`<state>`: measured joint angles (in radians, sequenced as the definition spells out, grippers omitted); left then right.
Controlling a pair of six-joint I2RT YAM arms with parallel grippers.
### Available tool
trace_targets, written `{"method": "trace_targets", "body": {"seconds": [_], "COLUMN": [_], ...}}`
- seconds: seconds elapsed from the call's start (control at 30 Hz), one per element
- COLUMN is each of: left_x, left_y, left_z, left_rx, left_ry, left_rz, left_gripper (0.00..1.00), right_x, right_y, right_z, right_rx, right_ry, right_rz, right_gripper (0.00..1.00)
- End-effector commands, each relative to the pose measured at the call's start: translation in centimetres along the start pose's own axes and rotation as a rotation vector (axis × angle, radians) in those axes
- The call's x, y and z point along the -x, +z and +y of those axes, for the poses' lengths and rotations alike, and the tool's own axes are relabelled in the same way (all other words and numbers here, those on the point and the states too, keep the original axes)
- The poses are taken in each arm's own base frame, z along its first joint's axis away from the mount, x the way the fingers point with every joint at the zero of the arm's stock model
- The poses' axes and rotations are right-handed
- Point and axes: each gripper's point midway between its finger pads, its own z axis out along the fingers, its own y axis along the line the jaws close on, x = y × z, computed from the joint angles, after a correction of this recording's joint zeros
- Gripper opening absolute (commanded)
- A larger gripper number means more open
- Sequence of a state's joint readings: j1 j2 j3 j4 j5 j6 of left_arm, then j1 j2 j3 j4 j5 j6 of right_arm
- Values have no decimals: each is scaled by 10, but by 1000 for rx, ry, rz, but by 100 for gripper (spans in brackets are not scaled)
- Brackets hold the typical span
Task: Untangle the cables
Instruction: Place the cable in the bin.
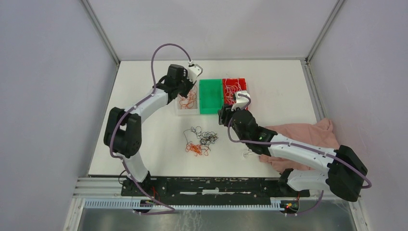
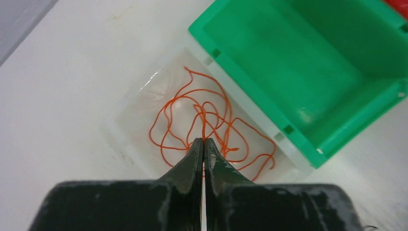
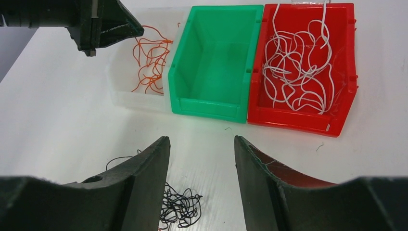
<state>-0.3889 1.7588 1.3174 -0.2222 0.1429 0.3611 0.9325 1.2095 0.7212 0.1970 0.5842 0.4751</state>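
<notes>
A tangle of black cables (image 1: pixel 206 137) and orange cables (image 1: pixel 197 149) lies mid-table; the black part shows in the right wrist view (image 3: pixel 182 208). Loose orange cables (image 2: pixel 207 120) lie in a clear bin (image 2: pixel 130 103). White cables (image 3: pixel 296 67) fill a red bin (image 3: pixel 349 82). My left gripper (image 2: pixel 203 140) hangs over the clear bin (image 1: pixel 182 109), shut, with an orange strand pinched at its tips; it also shows in the right wrist view (image 3: pixel 90 50). My right gripper (image 3: pixel 202 139) is open and empty above the table, in front of the green bin (image 3: pixel 211 103).
The clear, green (image 1: pixel 210 96) and red (image 1: pixel 240 82) bins stand side by side at the back centre. A pink cloth (image 1: pixel 303 137) lies on the right under the right arm. A small white scrap (image 1: pixel 248 155) lies near its edge.
</notes>
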Motion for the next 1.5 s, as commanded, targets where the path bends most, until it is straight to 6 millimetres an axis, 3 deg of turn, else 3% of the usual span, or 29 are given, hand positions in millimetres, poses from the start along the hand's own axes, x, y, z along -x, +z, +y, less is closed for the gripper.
{"method": "trace_targets", "body": {"seconds": [0.0,0.13,0.27,0.37,0.43,0.57,0.7,0.73,0.9,1.03,1.17,1.27,1.47], "left_x": [2,5,-11,-18,-12,12,34,41,65,75,58,39,14], "left_y": [13,23,43,49,47,34,13,5,-32,-67,-100,-121,-149], "left_z": [40,43,41,35,32,41,48,50,55,47,27,18,16], "left_rx": [203,215,190,137,116,140,115,105,87,18,-69,-94,-99], "left_ry": [116,134,164,163,161,158,146,142,112,78,22,-11,-53], "left_rz": [-26,-52,4,39,21,-19,-39,-45,-76,-104,-113,-119,-122], "left_gripper": [3,3,8,33,45,61,96,100,99,99,99,100,100], "right_x": [2,-2,-4,-4,-4,-3,-3,-3,-8,-22,-44,-77,-125], "right_y": [5,6,5,4,2,1,-2,-3,-7,-17,-32,-42,-55], "right_z": [2,3,3,3,5,9,15,17,32,55,78,98,134], "right_rx": [1,6,11,23,36,62,103,120,217,367,508,599,695], "right_ry": [31,33,34,30,24,14,-11,-23,-96,-170,-211,-273,-415], "right_rz": [-14,-1,5,8,13,17,26,32,76,157,223,346,432], "right_gripper": [58,58,58,58,58,58,58,59,62,63,60,58,52]}}
